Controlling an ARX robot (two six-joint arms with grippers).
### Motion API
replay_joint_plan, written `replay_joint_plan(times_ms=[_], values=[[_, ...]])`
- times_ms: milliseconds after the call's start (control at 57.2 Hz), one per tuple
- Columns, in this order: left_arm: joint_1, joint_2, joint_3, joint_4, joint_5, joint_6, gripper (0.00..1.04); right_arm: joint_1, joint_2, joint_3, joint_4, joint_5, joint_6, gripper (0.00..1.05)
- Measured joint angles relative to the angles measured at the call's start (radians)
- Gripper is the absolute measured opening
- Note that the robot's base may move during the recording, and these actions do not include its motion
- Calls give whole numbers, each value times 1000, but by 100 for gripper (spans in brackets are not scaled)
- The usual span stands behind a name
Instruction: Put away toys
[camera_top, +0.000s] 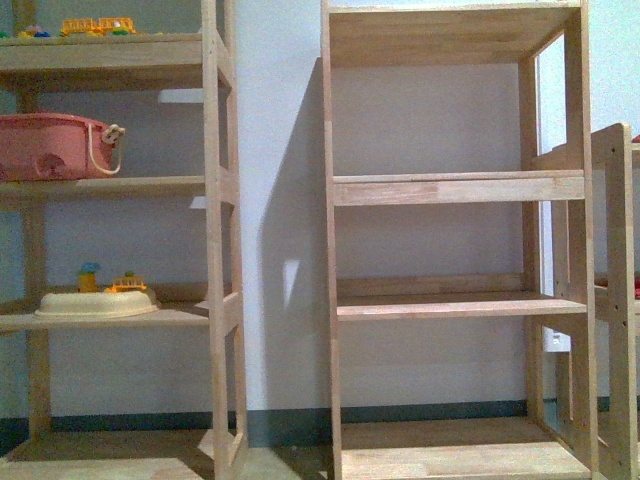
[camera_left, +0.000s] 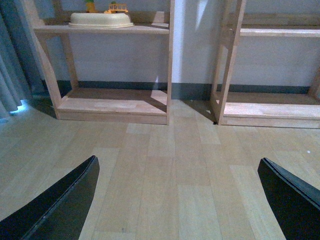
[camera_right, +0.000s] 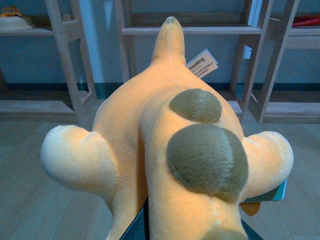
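Your right claw (camera_right: 142, 226) grips the orange plush toy (camera_right: 150, 125), held up off the floor (camera_right: 30, 210) facing the wooden shelves (camera_right: 185, 30). Your left claw (camera_left: 177, 160) hangs wide open and empty above the floor.

Plush toy (camera_right: 170, 150): soft matt fleece. Shelves (camera_top: 455, 190): pale matt wood. Floor (camera_left: 170, 170): smooth wood-look planks.

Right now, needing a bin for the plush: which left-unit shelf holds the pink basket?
The second shelf from the top: the pink basket sits on it. The shelf below carries a cream tray; the top shelf, yellow toys.
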Motion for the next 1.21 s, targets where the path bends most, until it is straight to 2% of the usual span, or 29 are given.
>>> replay_joint_plan(times_ms=[1206], values=[[0, 0, 0, 0, 0, 0, 98, 0, 0, 0, 0, 0, 0, 7]])
